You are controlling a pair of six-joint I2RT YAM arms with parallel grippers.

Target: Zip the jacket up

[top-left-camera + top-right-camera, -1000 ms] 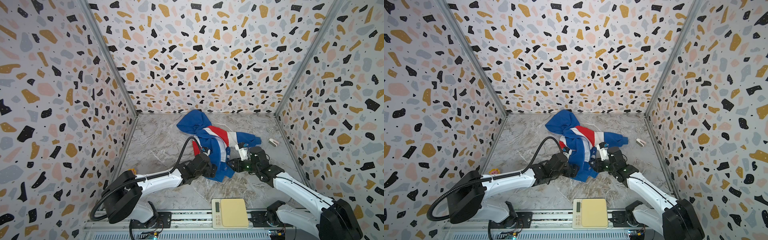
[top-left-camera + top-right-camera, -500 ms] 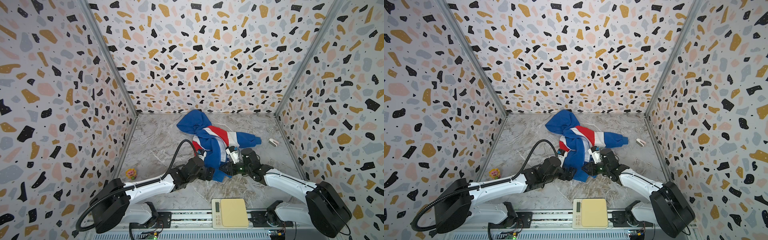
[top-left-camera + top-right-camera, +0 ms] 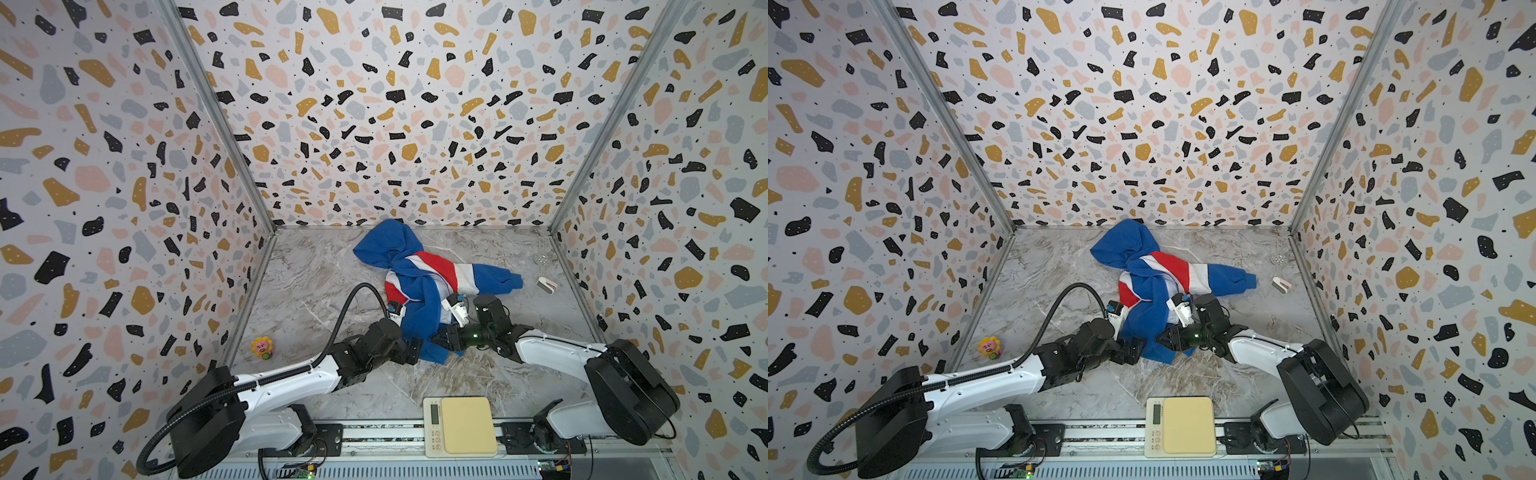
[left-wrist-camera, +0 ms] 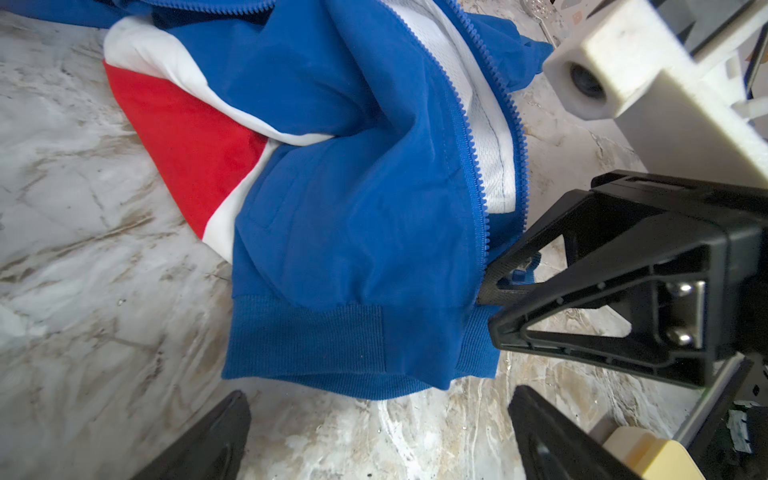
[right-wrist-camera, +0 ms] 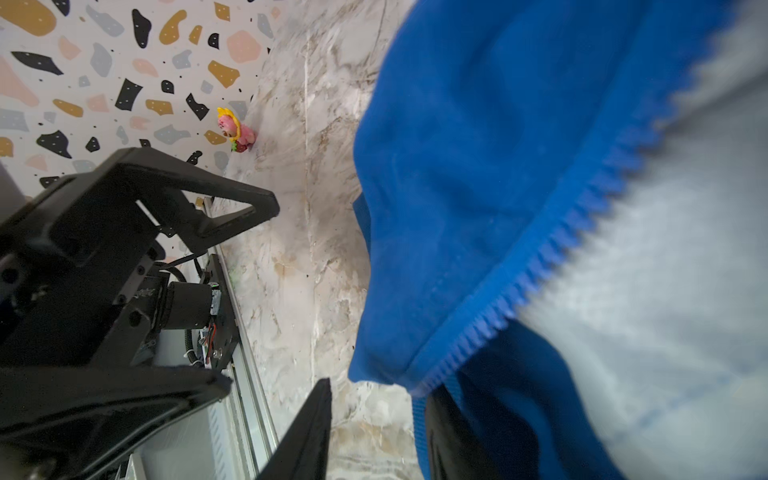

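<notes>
Between zipper rows (image 4: 463, 145), white mesh lining (image 4: 490, 137)

Pink-yellow toy figure (image 3: 262, 347) at left, cream scale (image 3: 460, 425) at front, white object (image 3: 546, 285) at right

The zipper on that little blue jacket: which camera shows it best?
The left wrist view: the zipper is close and sharp, both tooth rows apart over white lining. The right wrist view shows one blurred row. In both top views the jacket is too small.
</notes>
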